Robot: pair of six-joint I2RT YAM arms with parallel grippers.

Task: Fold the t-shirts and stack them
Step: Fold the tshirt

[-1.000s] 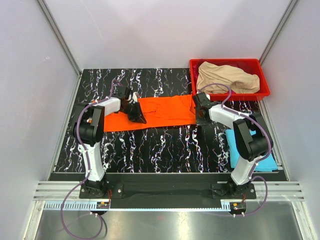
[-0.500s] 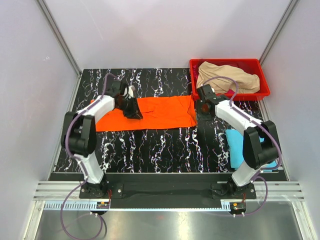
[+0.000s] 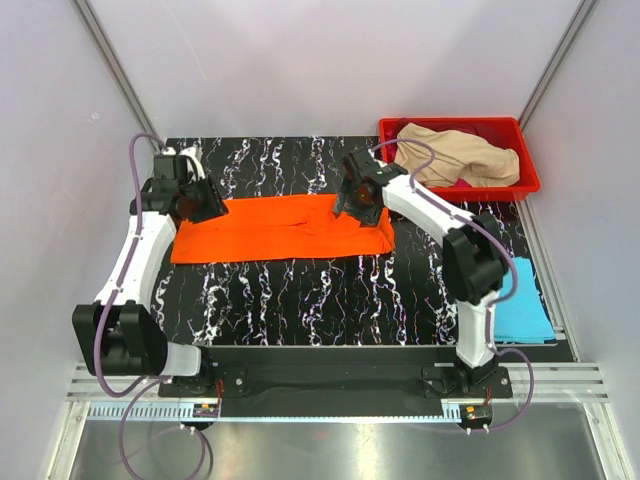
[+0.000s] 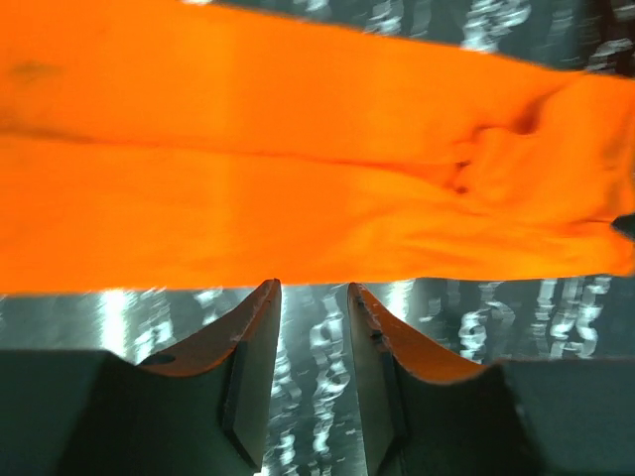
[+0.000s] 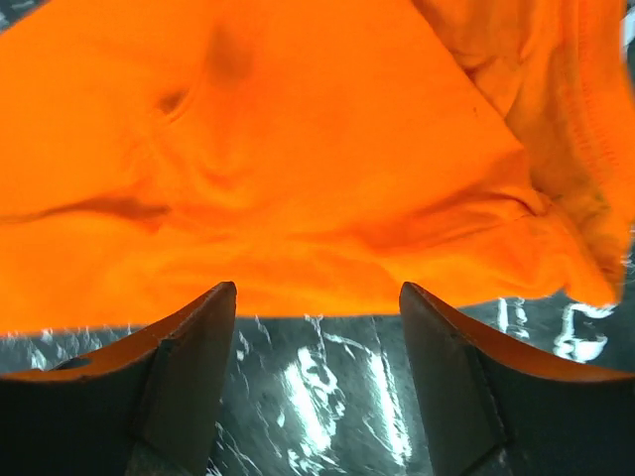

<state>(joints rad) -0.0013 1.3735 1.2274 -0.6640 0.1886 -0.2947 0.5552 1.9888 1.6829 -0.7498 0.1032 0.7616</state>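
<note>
Left claw (image 4: 313,290) slightly apart, right claw (image 5: 317,295) wide apart, both empty. Suggest pinching far edge of orange t-shirt (image 3: 285,228) evenly at both ends, then folding nearward.

a black desk (image 3: 300,290) veined with white marbling fills the middle, its glossy surface also showing in the left wrist view (image 4: 476,327) and the right wrist view (image 5: 317,387). a red plastic bin (image 3: 450,124) stands at its far right corner. pale walls (image 3: 330,60) enclose it, and a metal rail (image 3: 330,378) runs along the near edge.
</note>
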